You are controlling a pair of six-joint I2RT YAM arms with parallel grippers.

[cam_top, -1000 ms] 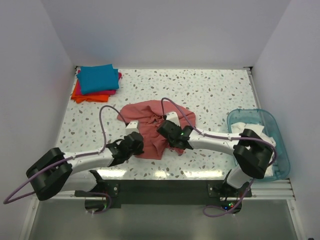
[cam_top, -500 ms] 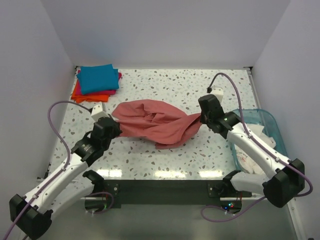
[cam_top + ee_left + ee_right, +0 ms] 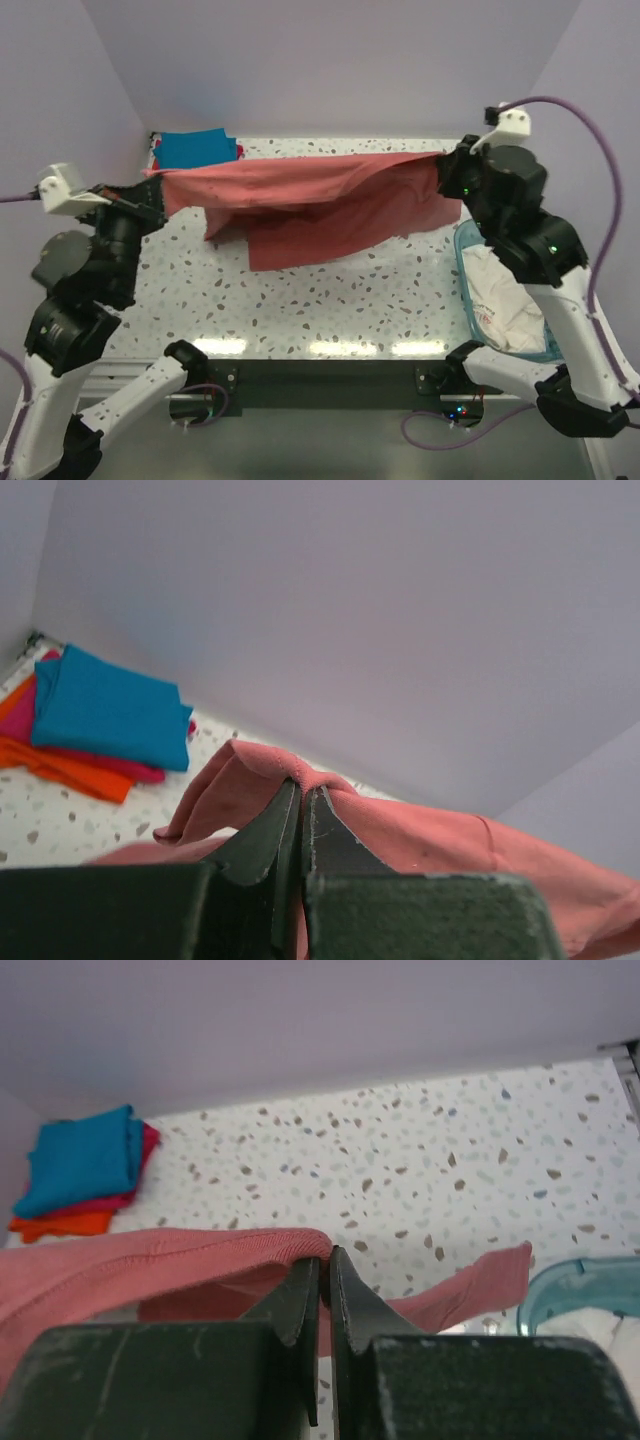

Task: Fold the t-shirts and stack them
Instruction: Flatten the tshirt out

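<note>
A large salmon-red t-shirt (image 3: 310,205) hangs stretched in the air between both raised arms, its lower part drooping toward the table. My left gripper (image 3: 152,190) is shut on the shirt's left edge (image 3: 300,780). At the far right my right gripper (image 3: 447,172) is shut on the shirt's other edge (image 3: 300,1245). A stack of folded t-shirts lies at the back left corner: a teal-blue one (image 3: 105,708) on top, a magenta-pink one (image 3: 130,768) under it, an orange one (image 3: 70,770) at the bottom. The stack shows partly behind the held shirt (image 3: 195,148).
A translucent blue plastic tub (image 3: 470,290) with white cloth (image 3: 505,300) inside stands at the table's right edge, below the right arm. White walls close in the speckled table (image 3: 330,300) on three sides.
Both arms have risen and pulled apart, lifting the salmon-red shirt off the table and drawing it from a bunched heap into a wide hanging sheet.
</note>
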